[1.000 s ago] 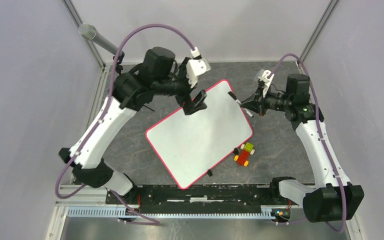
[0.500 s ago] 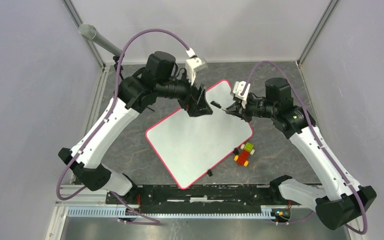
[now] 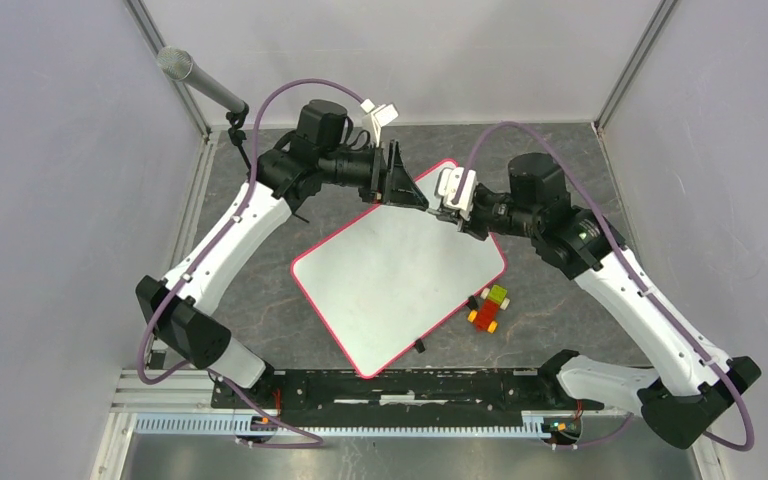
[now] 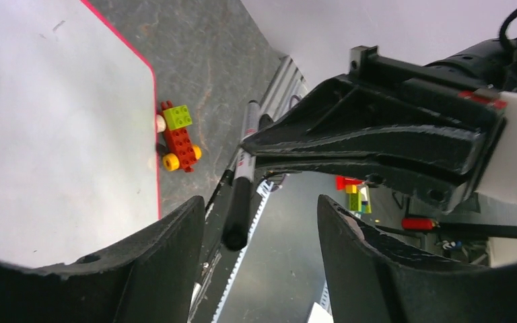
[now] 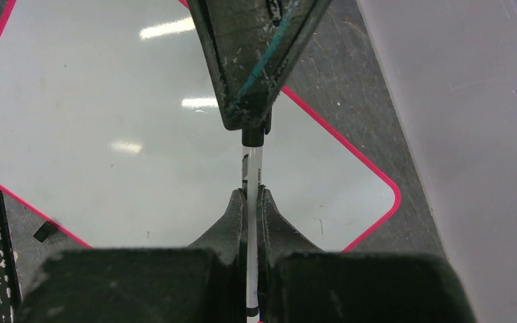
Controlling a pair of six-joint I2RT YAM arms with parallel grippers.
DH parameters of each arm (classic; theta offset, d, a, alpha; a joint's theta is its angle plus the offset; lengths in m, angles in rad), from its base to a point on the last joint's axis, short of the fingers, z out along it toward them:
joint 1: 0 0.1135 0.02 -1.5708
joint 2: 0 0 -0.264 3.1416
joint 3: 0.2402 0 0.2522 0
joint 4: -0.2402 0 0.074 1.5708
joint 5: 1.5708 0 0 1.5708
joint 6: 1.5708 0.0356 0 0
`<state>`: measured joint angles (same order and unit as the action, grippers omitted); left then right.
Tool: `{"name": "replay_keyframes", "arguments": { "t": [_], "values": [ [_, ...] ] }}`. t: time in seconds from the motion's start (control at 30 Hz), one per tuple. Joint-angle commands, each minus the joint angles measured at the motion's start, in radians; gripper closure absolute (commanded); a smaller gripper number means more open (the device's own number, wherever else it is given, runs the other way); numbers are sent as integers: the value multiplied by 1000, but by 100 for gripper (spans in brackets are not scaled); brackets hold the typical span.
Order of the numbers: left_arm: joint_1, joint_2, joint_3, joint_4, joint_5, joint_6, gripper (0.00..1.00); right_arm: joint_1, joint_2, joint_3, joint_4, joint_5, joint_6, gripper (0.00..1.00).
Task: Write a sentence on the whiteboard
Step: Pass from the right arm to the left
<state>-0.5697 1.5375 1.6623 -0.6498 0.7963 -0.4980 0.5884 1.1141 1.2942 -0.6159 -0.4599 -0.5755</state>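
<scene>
Two arms meet over the upper edge of the whiteboard [image 3: 400,270], which lies blank and askew at the centre of the overhead frame on the dark bench [image 3: 260,310]. The left end effector [image 3: 415,198] and the right end effector [image 3: 448,212] point tip to tip there, and a small toy [image 3: 487,306] of coloured bricks sits just right of the board. From the left wrist, that arm's fingers stand wide apart around the black end of a marker [image 4: 239,195], which the other arm offers from the right of frame; the board fills the upper left. From the right wrist, the fingers are pinched on the marker's white barrel, its black end at the left tip at top centre. This looks like uncapping: the left should close squarely on the black end only, then both should pull straight apart along the pen's axis. No sentence shows on the board; print on the barrel is too small to read.
</scene>
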Motion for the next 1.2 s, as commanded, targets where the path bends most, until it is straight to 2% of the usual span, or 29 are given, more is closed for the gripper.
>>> {"name": "replay_keyframes", "arguments": {
  "t": [0.0,0.1,0.33,0.53,0.6,0.67,0.77,0.83,0.87,0.93,1.0,1.07,1.17],
  "values": [
    [-3,-20,-17,84,94,-101,34,44,8,40,20,93,-12,100],
    [-3,-23,-48,84,107,-104,39,57,10,46,26,101,-5,100],
    [-2,-31,-79,81,123,-93,58,65,20,59,21,103,-5,100],
    [3,-38,-80,100,128,-87,84,71,19,58,10,90,-17,100],
    [8,-40,-85,102,140,-72,96,72,15,52,11,82,-20,100],
    [14,-45,-93,109,160,-54,98,71,15,53,14,73,-10,98],
    [33,-57,-102,131,188,-27,98,65,10,53,50,91,51,49],
    [62,-70,-112,175,214,-31,97,41,9,59,74,81,103,25],
    [81,-79,-115,204,230,-36,97,12,13,72,80,50,133,19],
    [121,-95,-128,278,269,-71,97,-76,38,111,106,-121,256,12],
    [162,-115,-152,397,306,-134,97,-169,54,119,195,-268,440,6],
    [187,-136,-184,512,343,-195,98,-257,55,79,345,-393,632,2],
    [209,-173,-227,641,378,-259,97,-317,41,-39,716,-540,966,2]
  ]
}}
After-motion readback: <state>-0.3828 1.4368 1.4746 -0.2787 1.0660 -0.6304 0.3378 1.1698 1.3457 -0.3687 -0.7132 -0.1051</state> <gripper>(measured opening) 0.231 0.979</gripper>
